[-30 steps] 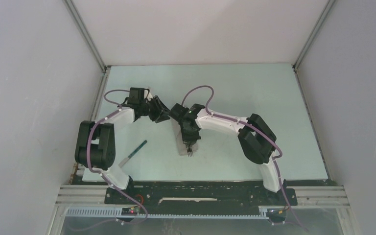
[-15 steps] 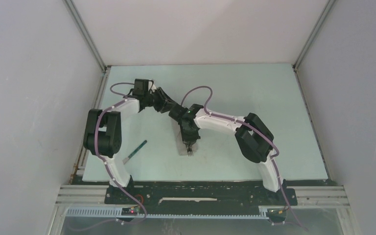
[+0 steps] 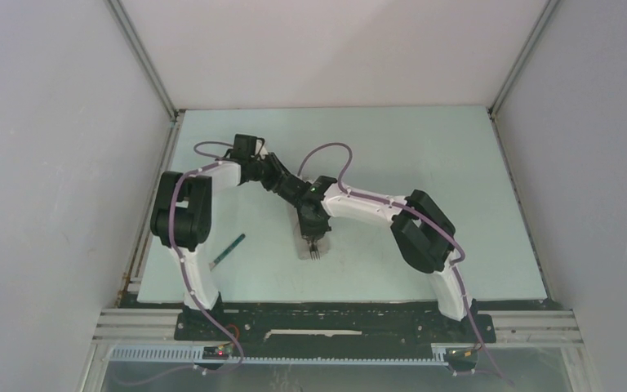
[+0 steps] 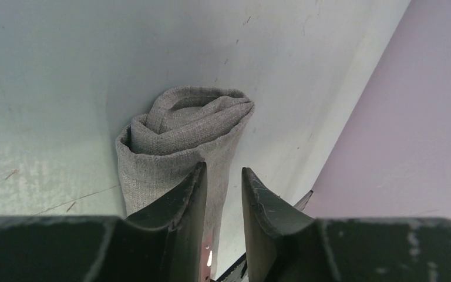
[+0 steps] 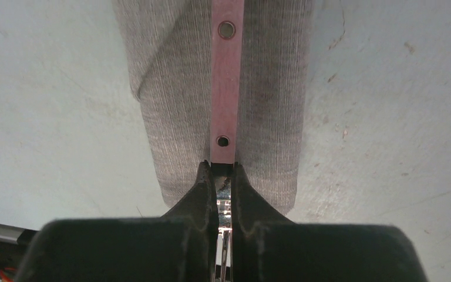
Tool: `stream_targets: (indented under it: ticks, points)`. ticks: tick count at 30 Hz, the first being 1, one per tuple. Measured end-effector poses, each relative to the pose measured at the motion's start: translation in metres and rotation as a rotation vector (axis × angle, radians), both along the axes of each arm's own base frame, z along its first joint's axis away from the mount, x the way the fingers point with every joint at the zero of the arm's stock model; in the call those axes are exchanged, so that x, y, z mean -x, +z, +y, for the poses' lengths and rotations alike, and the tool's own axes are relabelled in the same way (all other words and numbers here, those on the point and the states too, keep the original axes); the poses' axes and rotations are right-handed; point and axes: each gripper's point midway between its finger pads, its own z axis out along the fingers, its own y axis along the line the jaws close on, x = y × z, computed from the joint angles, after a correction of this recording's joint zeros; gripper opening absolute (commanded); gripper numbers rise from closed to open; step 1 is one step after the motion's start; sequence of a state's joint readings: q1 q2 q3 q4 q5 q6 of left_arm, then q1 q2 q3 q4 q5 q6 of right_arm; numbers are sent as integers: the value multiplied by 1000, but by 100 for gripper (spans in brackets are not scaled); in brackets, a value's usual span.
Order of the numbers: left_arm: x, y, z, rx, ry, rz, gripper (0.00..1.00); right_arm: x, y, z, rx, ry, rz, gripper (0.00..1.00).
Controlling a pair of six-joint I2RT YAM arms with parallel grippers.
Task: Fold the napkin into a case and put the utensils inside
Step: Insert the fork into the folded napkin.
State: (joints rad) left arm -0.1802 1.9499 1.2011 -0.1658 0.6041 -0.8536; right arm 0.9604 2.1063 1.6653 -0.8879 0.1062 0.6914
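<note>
We are loading the case [image 4: 176, 135], flat on the table [image 3: 424, 163]: the right gripper [image 5: 223, 167] clamps the fork [image 5: 226, 88] along its cloth, and the left gripper [image 4: 223, 176], jaws narrowly apart, should next hold its rolled mouth open.

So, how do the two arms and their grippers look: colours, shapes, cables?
Both look alike. The left arm and the right arm have white links between bulky black joint housings. A thin purple cable runs along each arm in loose loops. The left gripper and the right gripper each have two dark, scuffed fingers that taper to narrow tips.
</note>
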Motion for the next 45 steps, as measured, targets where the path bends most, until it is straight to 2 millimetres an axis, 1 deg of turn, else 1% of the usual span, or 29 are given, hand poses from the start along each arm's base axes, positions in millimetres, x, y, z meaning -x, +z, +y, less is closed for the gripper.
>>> stream_targets:
  ticks: [4, 8, 11, 15, 24, 35, 38, 45]
  points:
    - [-3, -2, 1, -12, -6, -7, 32, -12, 1, 4, -25, -8, -37, 0]
    - [-1, -8, 2, -22, -9, 8, 31, -24, 2, 7, -51, -19, -61, 0]
    - [0, -11, 2, -27, -8, 16, 31, -34, -5, 7, -57, -30, -69, 0]
    - [0, -11, 3, -30, -7, 16, 31, -42, -16, 6, -52, -24, -69, 0]
    - [0, -12, 3, -33, -11, 16, 31, -58, -14, 12, -60, -6, -95, 0]
    - [0, -13, 3, -34, -13, 15, 31, -77, -13, 8, -58, -21, -114, 0]
    - [0, -13, 3, -34, -13, 15, 31, -78, -13, 7, -48, -14, -114, 6]
    - [1, -14, 3, -35, -13, 18, 31, -79, -12, 0, -3, 4, -129, 27]
